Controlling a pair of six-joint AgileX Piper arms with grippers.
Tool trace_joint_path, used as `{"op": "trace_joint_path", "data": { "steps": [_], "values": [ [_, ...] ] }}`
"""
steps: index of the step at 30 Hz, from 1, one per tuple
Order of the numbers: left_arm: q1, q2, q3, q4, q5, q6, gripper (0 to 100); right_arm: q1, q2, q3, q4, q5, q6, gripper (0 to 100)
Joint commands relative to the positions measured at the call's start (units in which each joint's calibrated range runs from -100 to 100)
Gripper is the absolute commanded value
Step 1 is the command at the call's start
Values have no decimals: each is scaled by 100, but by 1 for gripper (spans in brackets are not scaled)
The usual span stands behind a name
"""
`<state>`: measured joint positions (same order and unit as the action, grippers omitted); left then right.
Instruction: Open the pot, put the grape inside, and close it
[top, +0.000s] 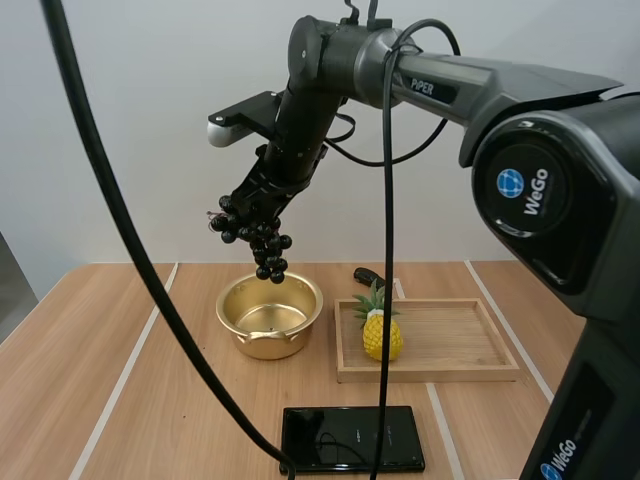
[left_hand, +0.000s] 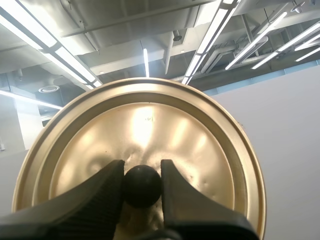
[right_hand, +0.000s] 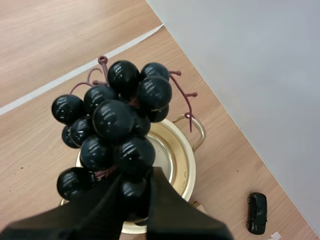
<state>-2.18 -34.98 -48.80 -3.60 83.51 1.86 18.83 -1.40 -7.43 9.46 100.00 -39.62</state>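
Our right gripper (right_hand: 135, 192) is clamped tight on the bunch of grapes (right_hand: 117, 130), hanging it right over the open pot (top: 245, 312) near the table's (top: 100, 380) far edge. Our left gripper (left_hand: 142, 169), barely parted, pinches the lid (left_hand: 150, 125) by its black knob (left_hand: 142, 187).

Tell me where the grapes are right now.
In the high view the grapes hang from the right gripper, just above the open pot and left of the wooden tray holding a pineapple.
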Motion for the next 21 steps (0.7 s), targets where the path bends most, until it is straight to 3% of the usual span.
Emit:
{"op": "trace_joint_path", "data": {
  "steps": [1, 13, 21],
  "values": [
    [-2, 10, -18, 161, -6, 3, 0, 11, 119, -20, -14, 0, 32, 0],
    [-2, 65, -18, 187, -6, 3, 0, 11, 1029, 22, -33, 0, 200, 0],
    [-2, 90, -18, 187, -6, 3, 0, 11, 1388, 522, -361, -987, 291, 0]
  ]
}}
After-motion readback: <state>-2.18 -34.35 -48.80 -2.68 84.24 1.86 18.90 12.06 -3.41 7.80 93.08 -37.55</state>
